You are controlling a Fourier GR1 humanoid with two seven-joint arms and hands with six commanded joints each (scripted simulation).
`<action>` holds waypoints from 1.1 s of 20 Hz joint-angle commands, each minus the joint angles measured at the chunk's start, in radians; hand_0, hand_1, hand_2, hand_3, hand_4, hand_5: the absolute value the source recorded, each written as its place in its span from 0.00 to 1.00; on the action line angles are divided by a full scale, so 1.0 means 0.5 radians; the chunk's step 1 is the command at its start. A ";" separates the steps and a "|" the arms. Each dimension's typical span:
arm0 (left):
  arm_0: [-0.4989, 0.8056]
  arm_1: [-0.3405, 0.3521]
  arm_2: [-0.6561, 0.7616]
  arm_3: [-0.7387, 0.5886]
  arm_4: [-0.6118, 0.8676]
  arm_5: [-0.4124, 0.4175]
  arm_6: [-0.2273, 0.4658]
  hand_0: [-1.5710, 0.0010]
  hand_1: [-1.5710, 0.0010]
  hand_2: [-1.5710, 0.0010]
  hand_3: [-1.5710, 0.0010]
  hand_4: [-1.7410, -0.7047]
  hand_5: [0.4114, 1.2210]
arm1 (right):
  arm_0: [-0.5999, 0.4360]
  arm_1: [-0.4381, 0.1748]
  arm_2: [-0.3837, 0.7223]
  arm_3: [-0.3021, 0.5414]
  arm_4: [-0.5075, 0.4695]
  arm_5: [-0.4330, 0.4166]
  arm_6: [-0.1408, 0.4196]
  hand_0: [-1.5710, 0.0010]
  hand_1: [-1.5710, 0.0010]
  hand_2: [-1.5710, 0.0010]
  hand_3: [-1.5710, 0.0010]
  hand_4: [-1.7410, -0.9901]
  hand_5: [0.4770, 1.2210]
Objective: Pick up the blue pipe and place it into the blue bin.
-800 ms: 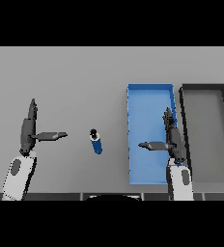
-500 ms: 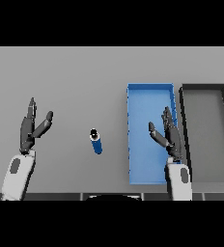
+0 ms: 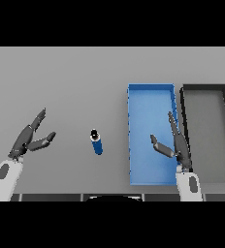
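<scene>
The blue pipe (image 3: 96, 142) is a short blue cylinder with a dark end cap, lying on the grey table near the middle. The blue bin (image 3: 150, 103) is a long open tray to its right, with nothing inside. My right hand (image 3: 176, 146) hovers over the bin's near right part, fingers straight and thumb spread toward the left, holding nothing. My left hand (image 3: 28, 138) is at the left of the table, well apart from the pipe, fingers straight and thumb out.
A black bin (image 3: 205, 92) of the same shape stands directly right of the blue one, their long walls side by side. The grey table (image 3: 61, 82) stretches to the far edge behind the pipe.
My left hand has swung outward to the left and tilted. The right hand's thumb has spread left again over the bin. The pipe has not moved.
</scene>
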 commanded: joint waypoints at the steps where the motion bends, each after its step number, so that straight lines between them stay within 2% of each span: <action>1: 0.045 0.025 -0.026 -0.062 -0.008 -0.022 0.005 1.00 1.00 1.00 1.00 0.73 0.20 | 0.008 -0.009 0.009 -0.010 0.020 -0.002 -0.013 1.00 1.00 1.00 1.00 0.75 0.19; 3: 0.086 0.075 -0.098 -0.172 -0.007 -0.116 0.056 1.00 1.00 1.00 1.00 0.69 0.17 | -0.005 -0.006 0.000 0.021 -0.007 0.015 -0.035 1.00 1.00 1.00 1.00 0.75 0.19; 7: 0.140 0.010 -0.292 -0.318 -0.070 -0.189 0.190 1.00 1.00 1.00 1.00 0.61 0.11 | -0.011 -0.028 0.002 0.008 0.012 0.017 -0.013 1.00 1.00 1.00 1.00 0.77 0.19; 8: 0.143 -0.001 -0.323 -0.332 -0.101 -0.188 0.207 1.00 1.00 1.00 1.00 0.59 0.09 | 0.014 -0.020 0.001 -0.001 -0.007 0.026 -0.027 1.00 1.00 1.00 1.00 0.75 0.19; 10: 0.143 -0.040 -0.406 -0.363 -0.171 -0.186 0.263 1.00 1.00 1.00 1.00 0.58 0.06 | -0.004 -0.003 0.002 0.023 -0.005 0.018 0.019 1.00 1.00 1.00 1.00 0.74 0.19; 15: 0.015 -0.247 -0.529 -0.242 -0.262 -0.180 0.314 1.00 1.00 1.00 1.00 0.57 0.05 | -0.007 0.020 0.009 0.023 -0.017 0.023 -0.004 1.00 1.00 1.00 1.00 0.70 0.20; 16: -0.002 -0.276 -0.537 -0.191 -0.288 -0.181 0.251 1.00 1.00 1.00 1.00 0.57 0.05 | 0.010 0.016 0.002 0.007 -0.030 0.027 -0.005 1.00 1.00 1.00 1.00 0.70 0.20; 18: -0.078 -0.410 -0.580 -0.099 -0.338 -0.141 0.259 1.00 1.00 1.00 1.00 0.57 0.06 | -0.003 0.011 0.005 -0.005 -0.020 0.024 0.047 1.00 1.00 1.00 1.00 0.71 0.20; 22: -0.163 -0.577 -0.611 0.051 -0.377 -0.101 0.226 1.00 1.00 1.00 1.00 0.59 0.06 | 0.017 0.019 0.010 -0.006 -0.006 0.015 0.046 1.00 1.00 1.00 1.00 0.71 0.21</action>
